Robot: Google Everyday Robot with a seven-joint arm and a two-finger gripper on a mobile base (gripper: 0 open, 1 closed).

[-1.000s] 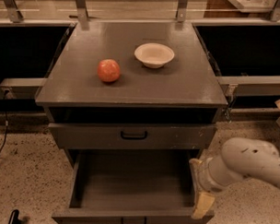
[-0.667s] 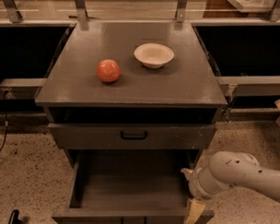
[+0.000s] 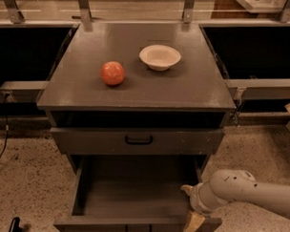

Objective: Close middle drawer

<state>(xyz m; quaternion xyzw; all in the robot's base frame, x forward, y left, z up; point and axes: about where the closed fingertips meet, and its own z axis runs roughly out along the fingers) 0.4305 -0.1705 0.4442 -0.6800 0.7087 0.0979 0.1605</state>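
The middle drawer [image 3: 132, 196] of the grey cabinet [image 3: 136, 96] is pulled far out, showing its deep, empty grey box. Its front with a small black bar handle [image 3: 137, 229] lies at the bottom edge of the view. My gripper [image 3: 190, 206] is at the drawer's front right corner, on a pale arm [image 3: 250, 191] that comes in from the right. It is open and holds nothing. One beige fingertip [image 3: 194, 222] rests against the right end of the drawer front. The other [image 3: 186, 189] is over the inside of the box.
The upper drawer [image 3: 137, 140] with a black handle sits slightly out above it. An orange-red fruit [image 3: 112, 73] and a white bowl [image 3: 160, 57] stand on the cabinet top. There is speckled floor on both sides, a black cable [image 3: 1, 146] at the left, and dark counters behind.
My arm has moved left and down, bringing the gripper from beside the drawer's right wall to its front right corner. The drawer has not visibly moved.
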